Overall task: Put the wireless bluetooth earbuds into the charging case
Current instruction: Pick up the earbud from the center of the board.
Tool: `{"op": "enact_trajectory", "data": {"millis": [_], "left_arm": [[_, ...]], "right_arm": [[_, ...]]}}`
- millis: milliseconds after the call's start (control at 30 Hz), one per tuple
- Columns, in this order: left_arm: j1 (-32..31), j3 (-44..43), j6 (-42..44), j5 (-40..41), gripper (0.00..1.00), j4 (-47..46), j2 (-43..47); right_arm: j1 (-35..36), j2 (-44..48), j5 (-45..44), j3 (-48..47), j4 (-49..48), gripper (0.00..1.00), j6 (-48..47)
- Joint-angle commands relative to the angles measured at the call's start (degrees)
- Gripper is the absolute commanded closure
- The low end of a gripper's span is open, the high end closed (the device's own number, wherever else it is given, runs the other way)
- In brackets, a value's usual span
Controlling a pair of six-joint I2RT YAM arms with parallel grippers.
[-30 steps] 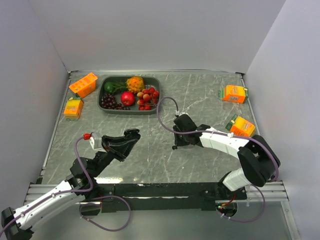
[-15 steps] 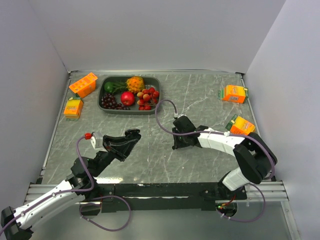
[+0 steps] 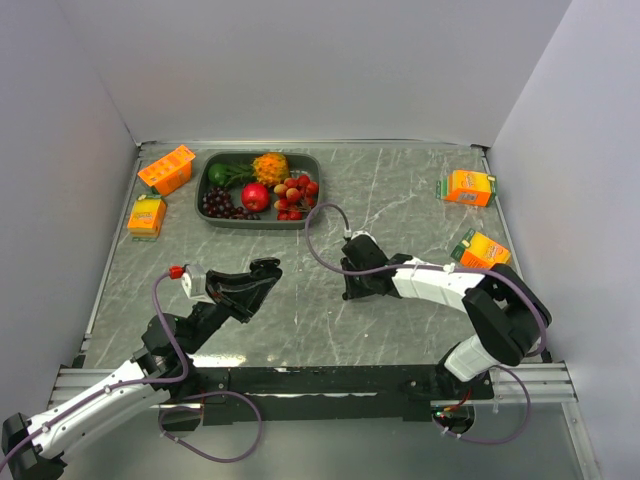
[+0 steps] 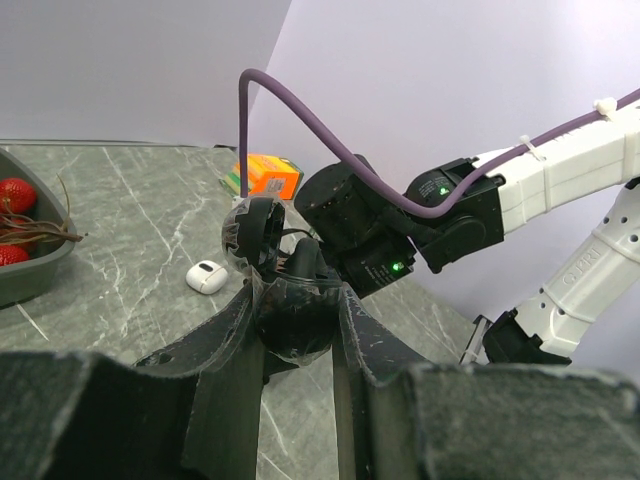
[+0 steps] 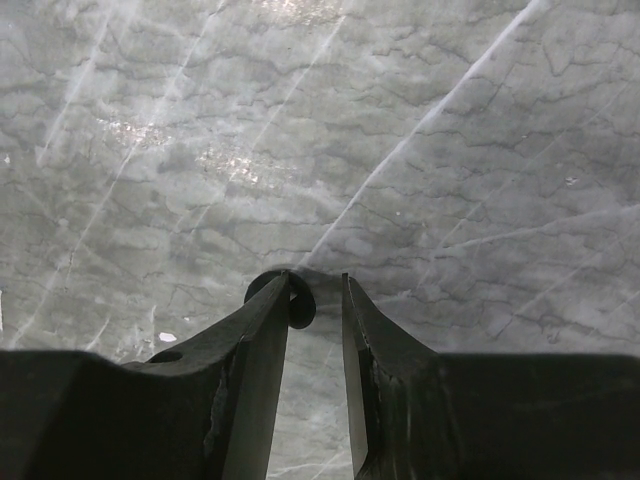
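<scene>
My left gripper [image 4: 296, 290] is shut on a black charging case [image 4: 295, 325] and holds it above the table with its round lid [image 4: 250, 235] flipped open. In the top view that gripper [image 3: 262, 272] hangs left of centre. My right gripper [image 3: 350, 292] points down at the marble near the middle. Its jaws [image 5: 317, 285] stand a little apart and open. A black earbud [image 5: 302, 303] lies on the table against the tip of the left finger, which partly hides it. Nothing is clamped between those fingers.
A small white rounded case-like piece [image 4: 207, 277] lies on the table beyond the held case. A dark fruit tray [image 3: 204, 196] sits at the back left. Orange cartons [image 3: 468, 187] [image 3: 482, 250] [image 3: 147, 215] and an orange holder [image 3: 166, 168] stand near the edges.
My right gripper has shifted a little to the left over the table. The left arm and the held case have not moved.
</scene>
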State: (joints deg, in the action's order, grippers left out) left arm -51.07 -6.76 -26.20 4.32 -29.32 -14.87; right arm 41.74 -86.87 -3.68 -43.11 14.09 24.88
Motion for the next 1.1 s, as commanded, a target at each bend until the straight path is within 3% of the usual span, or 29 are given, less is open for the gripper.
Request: {"op": "enact_trajectory", "data": {"millis": [0,400,533,1067], "left_arm": [[0.2,-0.8,0.0,-0.5,0.99,-2.6,0.0],[0.1,-0.4,-0.3,-0.5,0.99,-2.3,0.9],[0.1,-0.4,-0.3,-0.6,0.99,-2.2,1.0],[0.1,-0.8,0.0,-0.5,0.99,-2.6,0.1]], "right_arm": [[2.0,-0.2,1.8,1.5,-0.6,0.65,1.3],[4.5,0.3,1.9,3.5,-1.2,0.81,3.9],[4.7,0.3,1.6,3.5,-0.8,1.0,4.4],[4.8,12.0,-9.2,1.6,3.8,1.0,6.1]]}}
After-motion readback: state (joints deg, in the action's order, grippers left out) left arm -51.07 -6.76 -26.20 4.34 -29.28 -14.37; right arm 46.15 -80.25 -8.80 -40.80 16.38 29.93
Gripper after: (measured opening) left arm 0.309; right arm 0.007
